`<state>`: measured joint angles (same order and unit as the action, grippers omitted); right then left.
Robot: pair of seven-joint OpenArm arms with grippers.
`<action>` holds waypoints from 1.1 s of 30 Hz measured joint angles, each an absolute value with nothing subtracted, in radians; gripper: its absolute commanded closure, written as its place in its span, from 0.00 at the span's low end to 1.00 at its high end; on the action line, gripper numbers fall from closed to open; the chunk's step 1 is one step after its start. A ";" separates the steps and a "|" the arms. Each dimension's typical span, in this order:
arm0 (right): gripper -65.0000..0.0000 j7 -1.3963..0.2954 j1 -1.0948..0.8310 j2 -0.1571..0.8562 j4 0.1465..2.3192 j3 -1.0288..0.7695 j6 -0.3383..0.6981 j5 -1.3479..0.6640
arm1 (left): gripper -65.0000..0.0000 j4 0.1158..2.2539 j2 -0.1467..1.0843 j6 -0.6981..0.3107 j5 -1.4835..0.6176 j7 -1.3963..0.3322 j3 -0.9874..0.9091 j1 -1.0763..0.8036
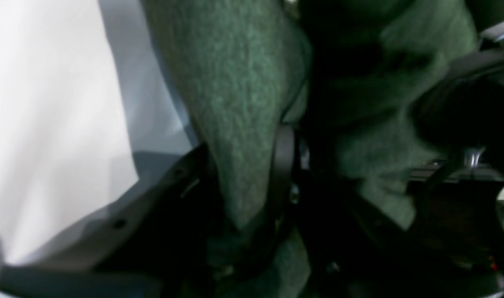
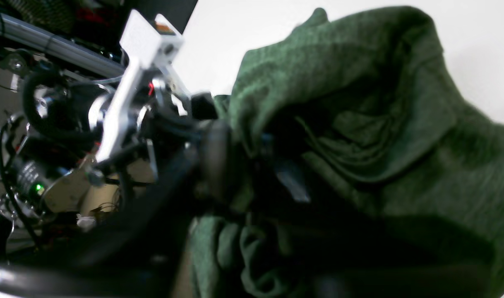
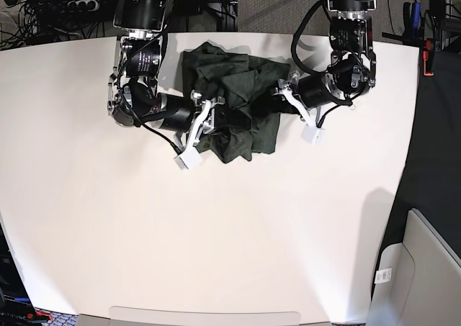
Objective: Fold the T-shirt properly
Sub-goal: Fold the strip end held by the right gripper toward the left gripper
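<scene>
White table [image 3: 216, 232], T-shirt [image 3: 234, 103] bunched toward 12 o'clock, no fold made yet.
My left gripper [image 3: 282, 99] pinches fabric at its 3 o'clock edge; right gripper [image 3: 216, 119] at 9 o'clock, jaws unreadable.

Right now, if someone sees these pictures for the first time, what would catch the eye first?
The crumpled dark green T-shirt, bunched in a heap near the far edge of the white table, stands out most. Two arms press in from both sides: the right tool at its left side in the base view, the left tool at its right.
</scene>
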<state>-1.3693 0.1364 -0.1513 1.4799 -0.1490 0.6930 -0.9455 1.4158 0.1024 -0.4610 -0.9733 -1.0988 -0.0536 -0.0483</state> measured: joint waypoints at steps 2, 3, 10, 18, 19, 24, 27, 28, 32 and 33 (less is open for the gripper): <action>0.44 -1.368 0.140 -0.151 1.480 -0.149 0.693 -0.945 | 0.60 1.441 0.103 -0.442 -0.984 -1.114 -0.055 -0.061; 0.39 -1.369 0.141 -0.151 1.481 -0.149 0.693 -0.945 | 0.58 1.452 0.103 -0.435 -0.996 -1.119 -0.056 -0.070; 0.39 -1.391 0.147 -0.141 1.483 -0.152 0.693 -1.016 | 0.58 1.484 0.100 -0.373 -0.999 -1.131 -0.057 -0.085; 0.41 -1.401 0.087 -0.011 1.485 -0.237 0.696 -1.176 | 0.58 1.484 0.100 -0.370 -0.998 -1.129 -0.057 -0.083; 0.43 -1.403 0.071 0.007 1.490 -0.231 0.696 -1.186 | 0.58 1.484 0.101 -0.370 -0.999 -1.129 -0.057 -0.083; 0.53 -1.404 -0.026 0.061 1.609 -0.161 0.692 -1.183 | 0.58 1.484 0.101 -0.369 -0.994 -1.132 -0.057 -0.078; 0.53 -1.404 -0.054 0.059 1.643 -0.115 0.694 -1.188 | 0.58 1.484 0.100 -0.367 -0.995 -1.132 -0.057 -0.078; 0.53 -1.404 -0.059 0.057 1.643 -0.106 0.694 -1.193 | 0.58 1.484 0.100 -0.367 -0.995 -1.131 -0.057 -0.078; 0.53 -1.404 -0.055 0.063 1.641 -0.064 0.696 -1.151 | 0.58 1.481 0.101 -0.367 -0.995 -1.132 -0.057 -0.078; 0.53 -1.404 -0.049 0.062 1.640 -0.044 0.694 -1.125 | 0.58 1.481 0.100 -0.367 -0.995 -1.132 -0.057 -0.078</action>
<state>-1.4044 -0.0494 0.0616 1.6402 -0.0444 0.6937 -1.1252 1.4807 0.1001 -0.3668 -0.9955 -1.1320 -0.0570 -0.0780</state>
